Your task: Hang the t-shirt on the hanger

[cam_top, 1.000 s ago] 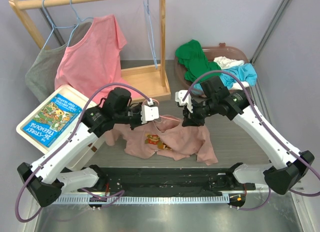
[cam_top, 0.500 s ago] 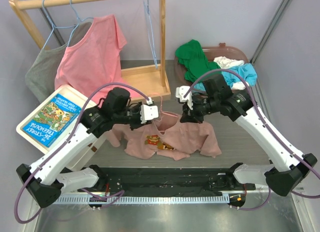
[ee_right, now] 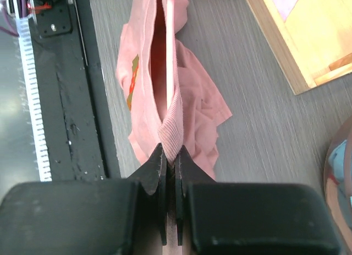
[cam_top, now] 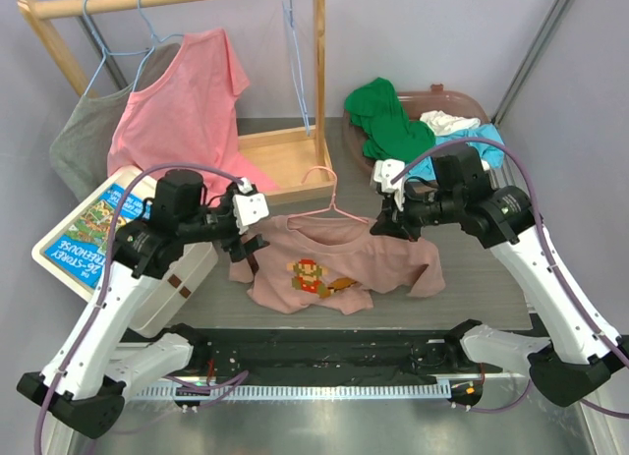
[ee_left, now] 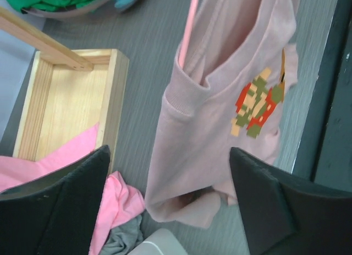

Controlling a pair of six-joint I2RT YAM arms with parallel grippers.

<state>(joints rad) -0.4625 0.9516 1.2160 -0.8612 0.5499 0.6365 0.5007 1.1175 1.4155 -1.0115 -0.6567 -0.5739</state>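
The mauve-pink t-shirt with a pixel figure on its chest hangs spread across the thin salmon-pink hanger, its hem touching the table. My right gripper is shut on the ribbed collar at the shirt's right shoulder; in the right wrist view the collar is pinched between the jaws and the hanger runs inside the t-shirt. My left gripper stands open just left of the shirt, holding nothing. In the left wrist view the t-shirt and hanger lie ahead of the left gripper.
A wooden rack stands behind, with a coral-pink shirt, a grey shirt and light blue hangers. A book on a white box sits at the left. A brown basket of clothes is back right. A black mat lines the front.
My left gripper has opened, let go of the shirt and drawn back to the left. My right gripper moved right with the collar, and the shirt now hangs spread on the hanger.
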